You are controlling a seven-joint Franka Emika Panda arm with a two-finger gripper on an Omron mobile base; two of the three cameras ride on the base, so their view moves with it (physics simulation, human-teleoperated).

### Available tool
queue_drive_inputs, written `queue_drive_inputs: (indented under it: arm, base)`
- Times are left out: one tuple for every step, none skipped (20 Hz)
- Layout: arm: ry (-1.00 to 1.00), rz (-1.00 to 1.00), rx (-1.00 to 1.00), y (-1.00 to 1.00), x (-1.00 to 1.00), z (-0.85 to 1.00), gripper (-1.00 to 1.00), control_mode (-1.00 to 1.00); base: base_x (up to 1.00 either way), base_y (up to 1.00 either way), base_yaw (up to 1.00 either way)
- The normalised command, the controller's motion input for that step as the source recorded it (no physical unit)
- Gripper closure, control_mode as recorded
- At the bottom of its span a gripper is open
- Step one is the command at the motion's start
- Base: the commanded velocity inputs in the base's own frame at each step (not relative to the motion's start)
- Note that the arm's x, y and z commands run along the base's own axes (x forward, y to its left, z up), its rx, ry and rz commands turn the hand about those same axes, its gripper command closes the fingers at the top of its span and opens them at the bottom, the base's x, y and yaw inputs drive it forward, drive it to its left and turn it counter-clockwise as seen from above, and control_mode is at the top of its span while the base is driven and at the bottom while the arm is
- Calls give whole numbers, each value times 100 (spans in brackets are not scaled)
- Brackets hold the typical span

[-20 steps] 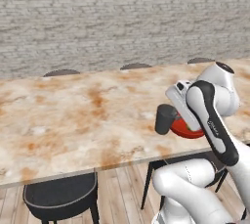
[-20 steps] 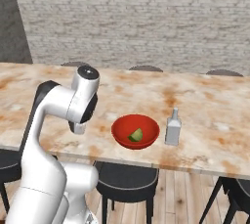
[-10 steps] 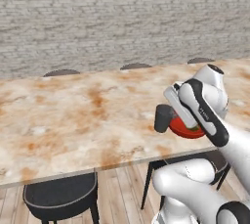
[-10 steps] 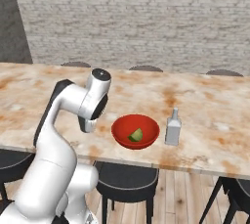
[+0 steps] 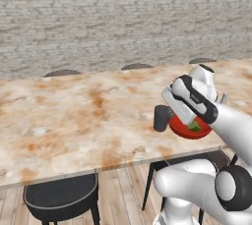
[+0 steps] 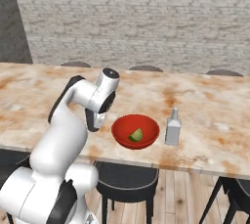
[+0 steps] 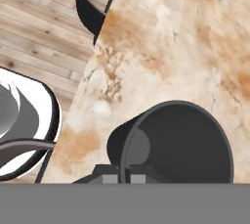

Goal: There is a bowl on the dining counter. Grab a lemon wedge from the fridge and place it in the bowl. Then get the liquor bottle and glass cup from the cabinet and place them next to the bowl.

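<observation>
Grey brick wall runs behind a long marbled tabletop point(image 6: 205, 115) in orange and cream, with dark round stools point(image 5: 61, 202) tucked under its near edge and more stool tops showing along the far side. Pale wood planks make up the floor below.

On the tabletop near its front edge sits a red bowl point(image 6: 135, 131) with a green-yellow lemon wedge point(image 6: 136, 134) lying inside it. Just beside the bowl, on the side away from the arm, stands a grey bottle point(image 6: 173, 128), upright, close to the bowl but apart from it.

On the bowl's other side, the white arm bends down over the tabletop and its gripper point(image 7: 124, 173) is clenched on the rim of a dark grey cup point(image 5: 161, 118). In the hand view the cup point(image 7: 178, 142) is seen from above, open mouth toward the camera, its wall pinched between the two dark tips at the bottom of the picture. In the left base view the cup hangs upright just beside the bowl point(image 5: 189, 127), over the tabletop near its front edge; whether its base touches the surface cannot be told. In the right base view the cup point(image 6: 93, 121) is mostly hidden behind the arm's wrist, close to the bowl's rim.
</observation>
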Motion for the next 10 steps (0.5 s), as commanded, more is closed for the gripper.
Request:
queue_drive_inputs:
  arm:
    - [4, 0, 0, 0, 45, -32, 100, -100]
    - [6, 0, 0, 0, 41, -37, 100, -100]
    - [6, 0, 0, 0, 38, -41, 100, -100]
    - [4, 0, -4, 4, 30, -42, 100, -100]
    - [3, 0, -5, 4, 29, -41, 100, -100]
    - [2, 0, -3, 2, 29, -36, 100, -100]
    - [0, 0, -2, 0, 25, -31, 100, -100]
    - [2, 0, 0, 0, 25, -28, 100, -100]
    - [0, 0, 0, 0, 22, -25, 100, -100]
    - [0, 0, -1, 0, 19, -24, 100, -100]
  base:
    - [0, 0, 0]
    - [0, 0, 0]
    - [0, 0, 0]
    - [0, 0, 0]
    - [0, 0, 0]
    - [0, 0, 0]
    - [0, 0, 0]
    - [0, 0, 0]
    - [0, 0, 0]
    - [0, 0, 0]
